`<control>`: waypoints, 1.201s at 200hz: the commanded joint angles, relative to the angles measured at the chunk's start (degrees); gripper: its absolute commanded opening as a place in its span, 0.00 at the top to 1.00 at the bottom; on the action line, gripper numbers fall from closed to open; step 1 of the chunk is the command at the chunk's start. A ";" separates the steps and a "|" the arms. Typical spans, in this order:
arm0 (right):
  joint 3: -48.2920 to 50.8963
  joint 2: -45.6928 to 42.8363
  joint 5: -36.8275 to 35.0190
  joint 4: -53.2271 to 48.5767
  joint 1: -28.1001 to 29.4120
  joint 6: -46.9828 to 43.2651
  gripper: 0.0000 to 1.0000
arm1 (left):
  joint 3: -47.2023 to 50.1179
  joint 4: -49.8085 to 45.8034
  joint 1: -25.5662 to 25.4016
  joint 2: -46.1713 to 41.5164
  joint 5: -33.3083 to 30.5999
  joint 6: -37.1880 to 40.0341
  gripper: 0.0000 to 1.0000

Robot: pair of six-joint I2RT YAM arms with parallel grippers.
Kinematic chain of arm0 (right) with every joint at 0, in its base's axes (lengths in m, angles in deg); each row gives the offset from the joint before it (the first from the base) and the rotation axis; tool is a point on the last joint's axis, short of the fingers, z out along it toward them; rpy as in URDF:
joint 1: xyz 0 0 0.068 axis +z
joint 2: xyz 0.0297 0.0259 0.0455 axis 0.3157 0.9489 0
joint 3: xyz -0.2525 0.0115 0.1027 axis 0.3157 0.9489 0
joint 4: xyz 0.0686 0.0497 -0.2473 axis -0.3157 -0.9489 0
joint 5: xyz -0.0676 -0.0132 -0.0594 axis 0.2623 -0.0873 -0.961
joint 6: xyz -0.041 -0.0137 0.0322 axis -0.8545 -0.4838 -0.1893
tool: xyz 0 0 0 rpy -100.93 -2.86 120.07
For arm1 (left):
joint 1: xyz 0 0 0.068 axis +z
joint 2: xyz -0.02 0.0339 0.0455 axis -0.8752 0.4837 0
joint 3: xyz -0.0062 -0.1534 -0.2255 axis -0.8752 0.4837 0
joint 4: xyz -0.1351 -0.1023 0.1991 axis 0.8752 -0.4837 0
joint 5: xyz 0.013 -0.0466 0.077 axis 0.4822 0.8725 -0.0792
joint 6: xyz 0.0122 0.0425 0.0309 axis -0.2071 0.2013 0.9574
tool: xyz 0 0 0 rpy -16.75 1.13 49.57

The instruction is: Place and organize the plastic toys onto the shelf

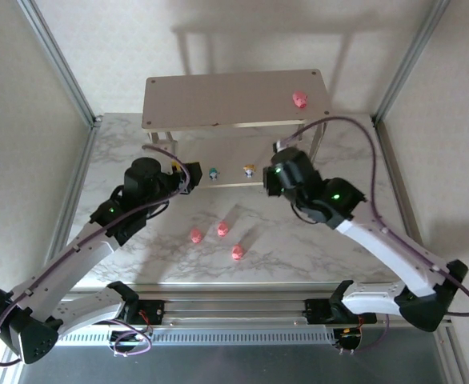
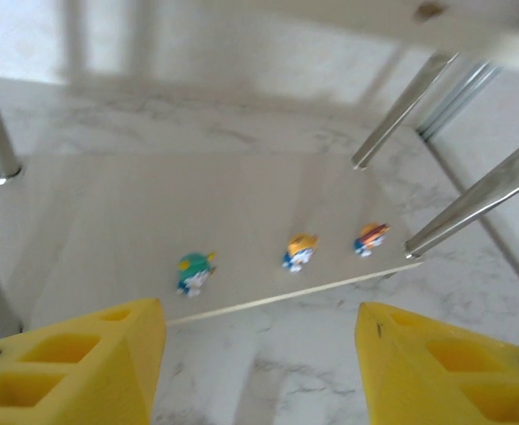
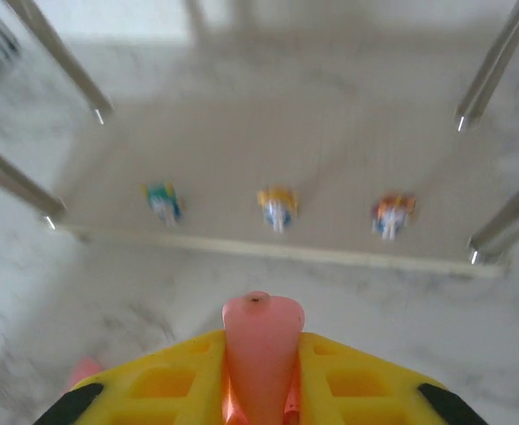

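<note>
The shelf stands at the back of the table, with one pink pig on its upper board. On the lower board a teal figure, a yellow-orange one and a red one stand in a row near the front edge. My right gripper is shut on a pink pig, just in front of that board. At the board's left front corner my left gripper hangs open with nothing between its fingers. Three pink pigs lie on the marble table.
Slim silver legs rise at the shelf's corners, close beside both grippers. Metal frame posts stand at the table's back corners. The loose pigs lie between the two arms, toward the near edge.
</note>
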 commanded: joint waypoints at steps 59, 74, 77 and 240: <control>-26.78 11.50 7.33 -1.62 -10.11 -13.30 0.76 | -8.24 -1.57 0.50 6.75 6.08 1.60 0.42; -29.88 13.99 9.73 -1.27 -12.04 -13.14 0.76 | -8.32 -1.64 0.57 7.11 6.14 1.60 0.42; -30.50 14.57 10.11 -1.31 -12.39 -13.06 0.76 | -8.37 -1.67 0.59 7.13 6.10 1.68 0.42; -42.24 30.56 14.49 -2.76 -18.26 -11.62 0.77 | -6.22 -1.43 4.00 6.70 8.36 2.57 0.41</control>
